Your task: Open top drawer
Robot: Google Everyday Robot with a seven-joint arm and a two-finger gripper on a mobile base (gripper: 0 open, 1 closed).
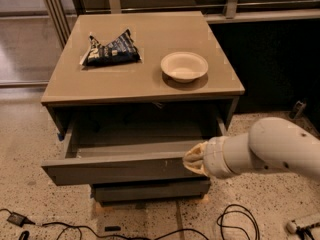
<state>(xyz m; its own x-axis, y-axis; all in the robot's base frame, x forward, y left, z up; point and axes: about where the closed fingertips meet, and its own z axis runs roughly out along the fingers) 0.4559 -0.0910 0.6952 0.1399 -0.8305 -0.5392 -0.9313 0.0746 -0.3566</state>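
Note:
The top drawer [115, 169] is a wide dark grey-brown front with small pale scratches right of centre. It stands pulled well out of the cabinet, and its smooth grey interior [135, 134] shows. My gripper [194, 159] is at the right end of the drawer front, at its upper edge. Its pale fingers are closed together on the front. The white arm [270, 151] reaches in from the right.
A narrower grey drawer front [150, 190] sits below. On the cabinet top [140, 84] lie a dark snack bag [111, 50] and a white bowl [184, 66]. Black cables [235, 224] run over the speckled floor. A dark wall panel stands to the right.

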